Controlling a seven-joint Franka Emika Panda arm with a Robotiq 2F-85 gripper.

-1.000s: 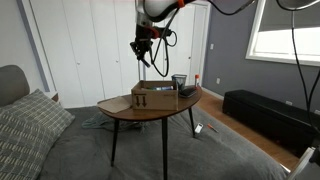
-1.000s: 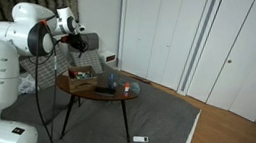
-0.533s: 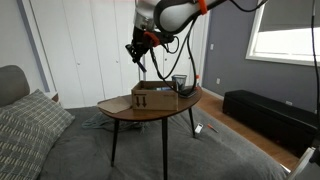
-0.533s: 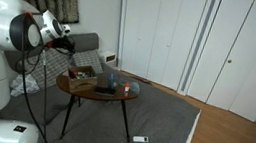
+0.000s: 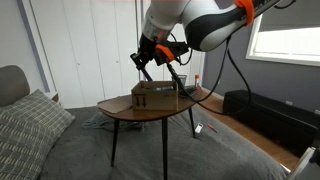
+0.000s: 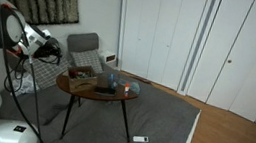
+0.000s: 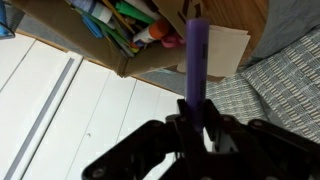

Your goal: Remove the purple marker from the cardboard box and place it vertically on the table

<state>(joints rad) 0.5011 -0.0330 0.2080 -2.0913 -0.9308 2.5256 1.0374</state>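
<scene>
Thin purple marker is gripped in the claw. In the wrist view the fingers are clamped narrow on its lower end, and the pen sticks straight out past the fingertips. The marker is out of the low brown cardboard box and is held in the air, touching neither the box nor the dark brown wooden surface. In that view the marker's tip is seen against a pale box flap at the box's edge. Other coloured pens are seen lying inside the box. Grey rug is seen past the edge of the surface.

In an exterior view the claw is held above the box, clear of it. The box is set on the surface. The marker can be picked out there. A grey checked cushion is seen low at the left.

In an exterior view the claw is seen left of the surface and higher than its top. The box is set on the left part. A small blue object is just beside it, type not clear. A grey chair is placed behind the surface.
</scene>
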